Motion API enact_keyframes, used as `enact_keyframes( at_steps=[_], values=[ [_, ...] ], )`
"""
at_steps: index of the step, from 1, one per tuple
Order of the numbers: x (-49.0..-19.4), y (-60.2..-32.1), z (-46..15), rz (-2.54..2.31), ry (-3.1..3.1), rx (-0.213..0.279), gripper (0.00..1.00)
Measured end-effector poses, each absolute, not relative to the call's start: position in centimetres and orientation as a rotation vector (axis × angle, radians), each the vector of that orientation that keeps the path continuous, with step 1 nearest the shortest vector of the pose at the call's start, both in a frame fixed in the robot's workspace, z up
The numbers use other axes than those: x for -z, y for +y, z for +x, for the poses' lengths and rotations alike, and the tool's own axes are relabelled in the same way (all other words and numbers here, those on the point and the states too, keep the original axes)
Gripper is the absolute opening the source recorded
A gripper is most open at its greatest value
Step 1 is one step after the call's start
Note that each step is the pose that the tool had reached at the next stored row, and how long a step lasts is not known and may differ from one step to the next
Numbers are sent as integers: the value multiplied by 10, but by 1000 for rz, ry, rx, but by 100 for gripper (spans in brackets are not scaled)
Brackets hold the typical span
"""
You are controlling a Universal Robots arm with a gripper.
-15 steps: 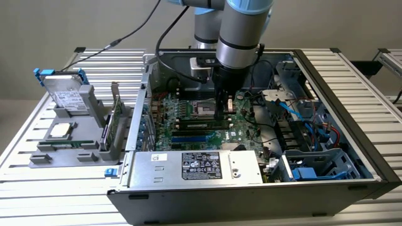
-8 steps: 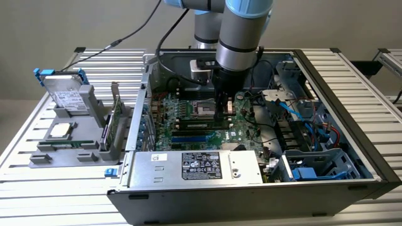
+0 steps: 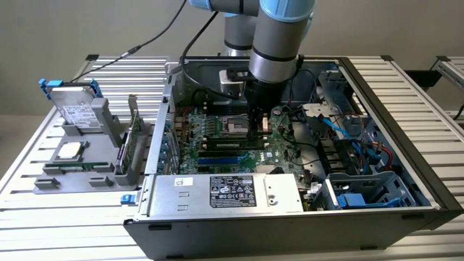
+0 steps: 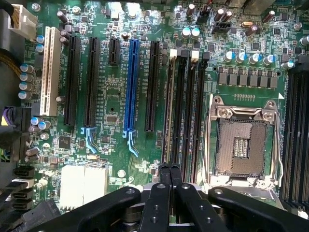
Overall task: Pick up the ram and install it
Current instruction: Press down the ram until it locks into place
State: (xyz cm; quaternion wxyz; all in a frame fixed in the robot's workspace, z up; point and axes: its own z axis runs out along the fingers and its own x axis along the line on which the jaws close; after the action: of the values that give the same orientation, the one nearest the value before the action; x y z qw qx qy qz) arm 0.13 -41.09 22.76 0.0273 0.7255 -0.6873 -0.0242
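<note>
Tool (image 4: 169,170) lowered inside the open computer case (image 3: 406,109), over the motherboard (image 4: 111,101), fingers (image 4: 163,193) pressed together with no gap between the tips. Nothing seen clamped between them. Positioned at one end of the bank of memory slots (image 4: 186,111), beside the empty processor socket (image 4: 241,140). Ram (image 4: 169,111) read as the thin pale-edged strip standing on edge in the outermost slot of that bank, on the side toward the blue expansion slot (image 4: 130,87), white latch (image 4: 173,53) at its far end. Lies directly in line with the closed fingertips and runs away from them along the slot; near end passes under the tips. Cannot tell whether the tips actually touch its upper edge or sit just above. Neighbouring slots in the bank dark and unfilled. In the exterior view, arm (image 3: 275,49) coming straight down into the case from above, tool (image 3: 255,128) near the middle of the board. Case resting on the slatted tabletop (image 3: 65,228), power supply (image 3: 225,193) along its near wall. Grey parts fixture (image 3: 80,174) at the tabletop edge on the exterior view's left, well apart from the tool, carrying a drive (image 3: 73,106), an upright expansion card (image 3: 132,136) and a square silver processor (image 3: 70,150).
</note>
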Motion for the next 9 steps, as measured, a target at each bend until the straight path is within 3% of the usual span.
enact_keyframes(
  at_steps=[9],
  values=[
    [-227, -411, 1, 2238, -2121, 76, 10]
  ],
)
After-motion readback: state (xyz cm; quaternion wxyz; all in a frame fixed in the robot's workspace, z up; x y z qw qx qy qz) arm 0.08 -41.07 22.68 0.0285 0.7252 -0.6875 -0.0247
